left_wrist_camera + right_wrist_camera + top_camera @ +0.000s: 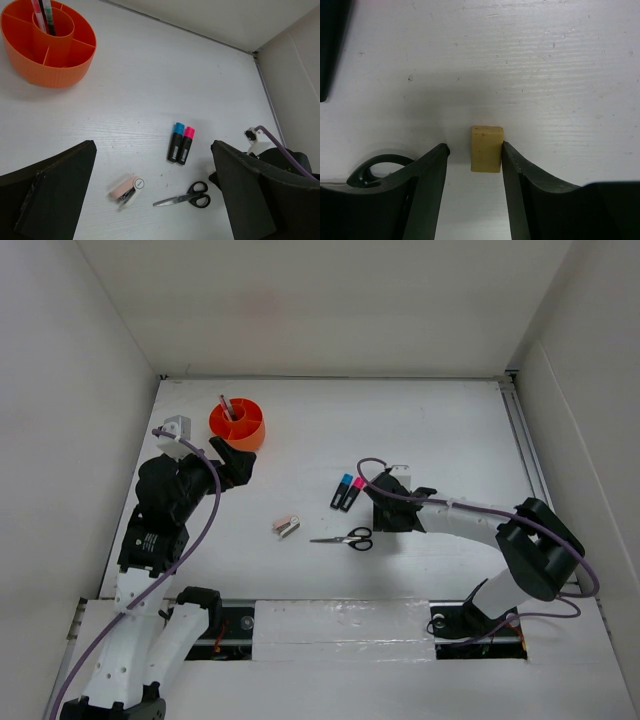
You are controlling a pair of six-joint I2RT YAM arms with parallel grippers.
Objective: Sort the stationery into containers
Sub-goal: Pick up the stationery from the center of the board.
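The orange tub (237,426) stands at the back left, with a thin red pen (36,7) and a second slim pen (46,14) upright in its centre cup. My left gripper (235,462) hangs open and empty just in front of the tub (47,57). The blue-capped highlighter (342,490) and pink-capped highlighter (352,493) lie side by side mid-table. Scissors (345,538) and the stapler (287,527) lie nearer. My right gripper (475,146) is low, open around the tan eraser (486,148); the right finger touches it, the left stands apart.
White walls close in the table on the left, back and right. My right arm (280,160) lies low right of the highlighters (180,144) and scissors (185,198). A scissors handle (377,167) sits just left of my right gripper's left finger.
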